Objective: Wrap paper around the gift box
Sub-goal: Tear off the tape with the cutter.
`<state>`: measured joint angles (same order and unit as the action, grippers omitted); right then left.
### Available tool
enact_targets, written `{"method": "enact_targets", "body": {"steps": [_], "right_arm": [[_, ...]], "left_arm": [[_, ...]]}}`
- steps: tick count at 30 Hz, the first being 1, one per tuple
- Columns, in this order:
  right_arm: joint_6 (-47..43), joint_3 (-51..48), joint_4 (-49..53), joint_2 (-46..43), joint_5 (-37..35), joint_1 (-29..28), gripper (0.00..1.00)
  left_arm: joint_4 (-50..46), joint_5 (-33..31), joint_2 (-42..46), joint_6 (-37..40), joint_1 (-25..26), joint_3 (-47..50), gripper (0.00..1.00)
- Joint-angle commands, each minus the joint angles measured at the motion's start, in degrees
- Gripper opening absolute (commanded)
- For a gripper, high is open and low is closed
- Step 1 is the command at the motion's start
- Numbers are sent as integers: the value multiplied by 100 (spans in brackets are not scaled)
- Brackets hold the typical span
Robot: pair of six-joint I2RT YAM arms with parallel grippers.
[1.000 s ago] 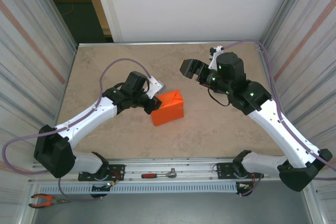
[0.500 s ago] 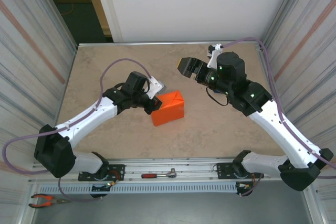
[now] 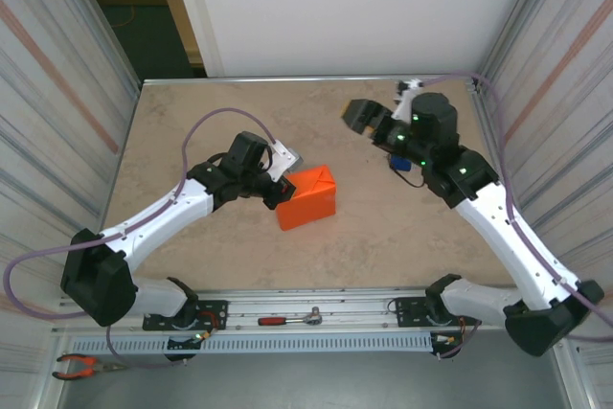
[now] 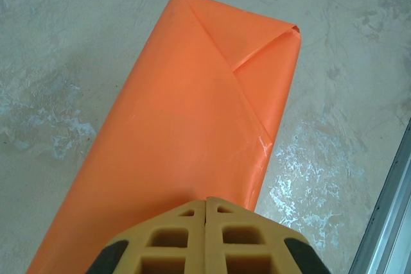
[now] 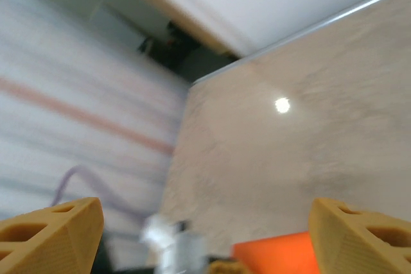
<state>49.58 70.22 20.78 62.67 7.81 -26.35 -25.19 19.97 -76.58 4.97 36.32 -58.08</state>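
The gift box (image 3: 308, 196) lies mid-table as a squarish parcel in bright orange paper (image 4: 192, 126), with a folded triangular flap at its far end. My left gripper (image 3: 279, 186) is shut, and its joined tan fingertips (image 4: 205, 201) rest on the parcel's near left edge with nothing between them. My right gripper (image 3: 365, 118) hangs in the air behind and to the right of the parcel, well apart from it. Its tan fingers (image 5: 54, 230) stand wide open and empty, with an orange corner of the parcel (image 5: 282, 255) below them.
A small blue object (image 3: 401, 163) peeks out from under my right arm. A red-handled tool (image 3: 287, 318) lies on the front rail and pliers (image 3: 81, 364) at the near left. Corrugated walls (image 3: 57, 93) close in both sides of the beige table (image 3: 239, 102).
My right gripper has swung to the right and back, away from the parcel. The left gripper and the parcel have not moved.
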Motion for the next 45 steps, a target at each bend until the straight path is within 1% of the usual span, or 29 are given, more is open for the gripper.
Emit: {"method": "enact_targets", "body": {"steps": [1,4,6,7,9,11,14,20,23,35,45], "right_arm": [[116,-559,-150,-251,389,1071,80],[102,-1006,-348,14,1209,2171,76],[160,-1262,-521,314,1752,2750,72],[177,-1403,-786,513,2097,3021,70],[204,-1570,-1015,953,2434,3415,68],[232,-1702,-1486,1471,2952,3733,64],[335,-1826,-2190,2170,3374,4032,52],[341,-1740,-2675,3139,3592,4155,41],[315,-1698,-2839,3407,3643,4100,39],[17,-1415,-2652,3906,3508,3859,38],[-19,-1343,-2659,4128,3525,3795,27]], "left_arm": [[-481,-171,34,119,-81,271,0],[-470,-184,7,122,-76,324,0],[-463,-169,-23,118,-72,334,0],[-473,-171,-41,113,-72,332,0],[-476,-176,-76,116,-55,333,0],[-471,-204,-125,126,-37,338,0],[-481,-195,-221,125,-28,313,0],[-516,-233,-305,139,33,300,0],[-517,-270,-314,140,60,308,0],[-528,-250,-354,151,95,310,0],[-540,-238,-376,151,121,302,0]]}}
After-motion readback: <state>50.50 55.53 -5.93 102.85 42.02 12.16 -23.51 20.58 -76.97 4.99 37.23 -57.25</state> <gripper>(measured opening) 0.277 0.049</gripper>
